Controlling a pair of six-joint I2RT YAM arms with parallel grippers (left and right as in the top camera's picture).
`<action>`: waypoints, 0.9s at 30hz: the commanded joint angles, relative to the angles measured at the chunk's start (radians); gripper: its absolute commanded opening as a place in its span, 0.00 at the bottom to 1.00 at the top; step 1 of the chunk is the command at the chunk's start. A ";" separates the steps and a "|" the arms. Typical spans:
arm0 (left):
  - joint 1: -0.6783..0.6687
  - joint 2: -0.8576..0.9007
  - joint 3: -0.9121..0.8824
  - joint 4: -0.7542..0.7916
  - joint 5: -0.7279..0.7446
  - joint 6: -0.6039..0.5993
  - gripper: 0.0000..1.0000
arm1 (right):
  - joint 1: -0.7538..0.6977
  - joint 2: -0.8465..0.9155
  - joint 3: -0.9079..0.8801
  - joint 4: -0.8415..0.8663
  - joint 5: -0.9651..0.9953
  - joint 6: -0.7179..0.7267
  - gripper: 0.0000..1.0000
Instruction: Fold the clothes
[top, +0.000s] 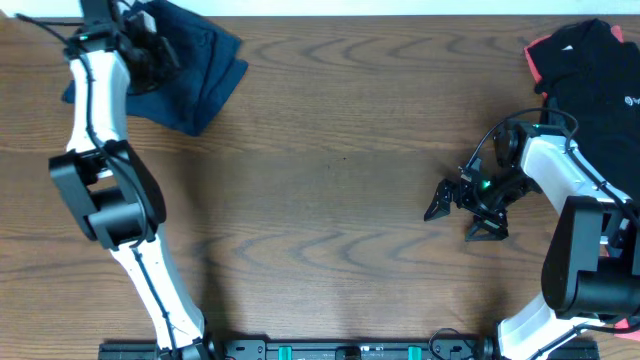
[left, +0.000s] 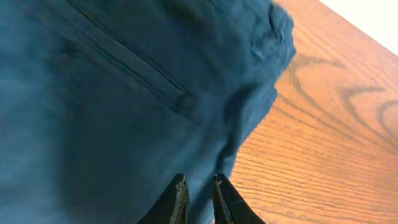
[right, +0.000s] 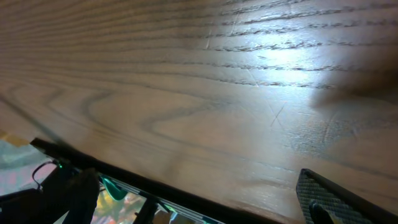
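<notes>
A dark blue garment (top: 196, 76) lies bunched at the table's far left corner. It fills most of the left wrist view (left: 112, 106), where a pocket seam shows. My left gripper (top: 150, 45) is over it, and its fingers (left: 199, 190) are close together above the blue cloth near the garment's edge. A black garment with red trim (top: 590, 70) lies in a heap at the far right. My right gripper (top: 460, 218) is open and empty, low over bare wood right of centre. Both of its fingers (right: 323, 199) show in the right wrist view.
The wooden table (top: 340, 170) spans the view. Its front edge with a black rail (top: 340, 350) runs along the bottom, and it also shows in the right wrist view (right: 124, 180). The right arm's body reaches beside the black garment.
</notes>
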 joint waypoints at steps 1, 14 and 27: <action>-0.007 0.031 -0.006 0.003 0.010 0.024 0.17 | 0.006 -0.003 0.003 0.000 -0.004 -0.013 0.99; 0.008 0.161 -0.006 0.097 0.011 0.035 0.36 | 0.006 -0.003 0.003 -0.002 -0.005 -0.013 0.99; 0.008 -0.052 0.003 0.126 0.101 0.018 0.59 | 0.005 -0.003 0.003 0.002 -0.076 -0.013 0.99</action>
